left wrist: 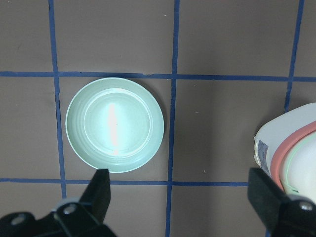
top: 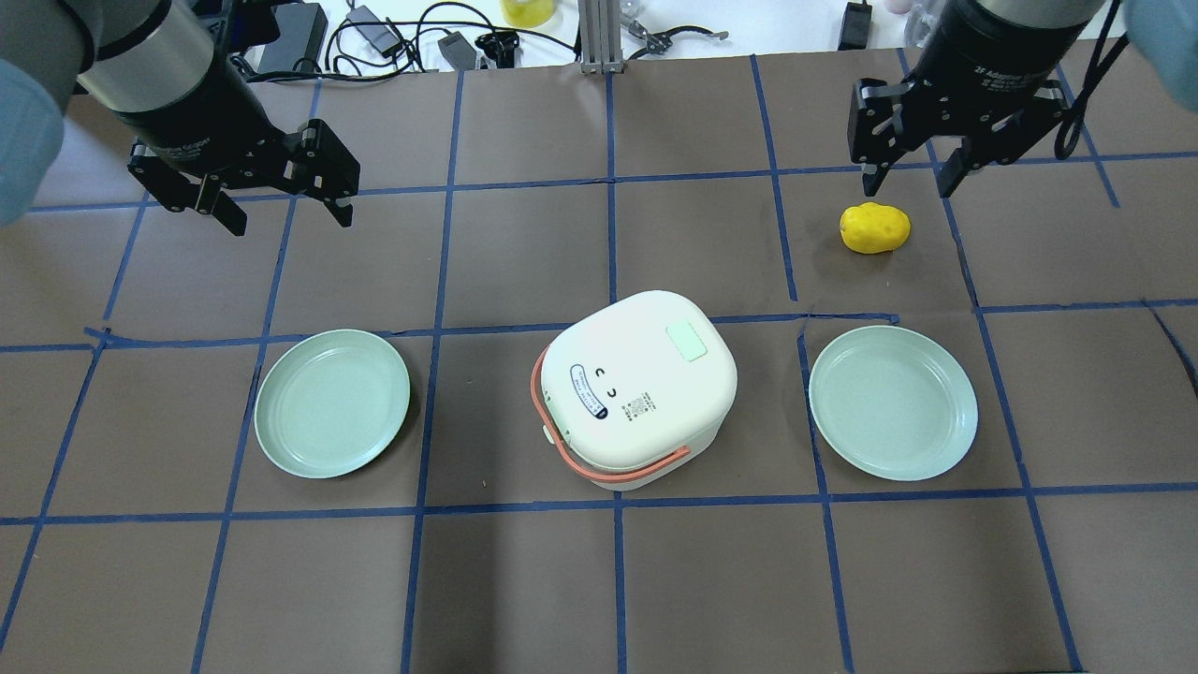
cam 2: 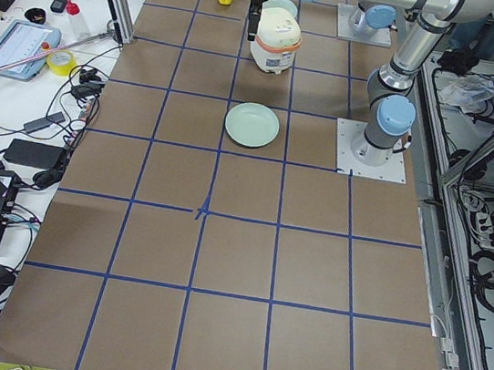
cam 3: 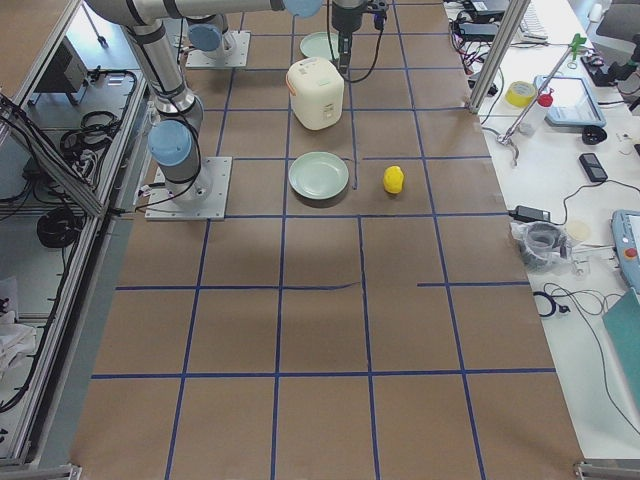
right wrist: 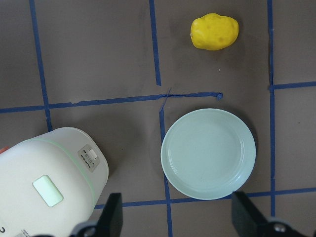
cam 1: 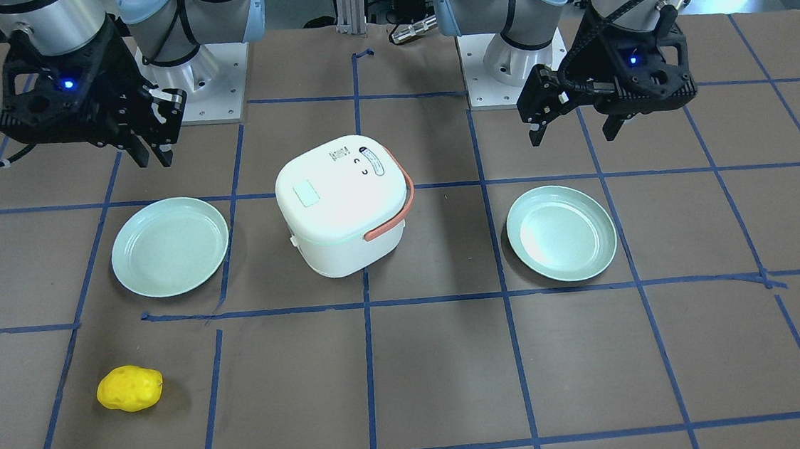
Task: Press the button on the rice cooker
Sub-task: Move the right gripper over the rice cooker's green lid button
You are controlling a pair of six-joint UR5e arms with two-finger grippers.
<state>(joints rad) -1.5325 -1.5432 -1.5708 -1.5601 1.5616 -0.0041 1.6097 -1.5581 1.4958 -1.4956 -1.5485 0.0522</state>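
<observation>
Rice cooker (top: pixel 636 388) sits dead centre in the overhead view. The left gripper (top: pixel 288 217) hangs upper left and the right gripper (top: pixel 908 185) upper right, the left with jaws wide apart, the right partly closed and still closing, both holding nothing. One mint plate (top: pixel 332 402) lies left of the cooker, another plate (top: pixel 894 402) right, a yellow potato (top: pixel 874 227) upper right, and the tiny mint button (top: pixel 690 342) sits on the cooker's top, toward its upper-right corner.

The table (top: pixel 524 580) holds rice cooker (top: pixel 636 393), left plate (top: pixel 332 402), right plate (top: pixel 894 402), yellow potato (top: pixel 874 227).

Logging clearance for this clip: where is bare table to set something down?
Bare: table strip on the robot's side of left plate, rice cooker and right plate; also beyond the cooker, between left gripper and right gripper. Tight: near the yellow object.
</observation>
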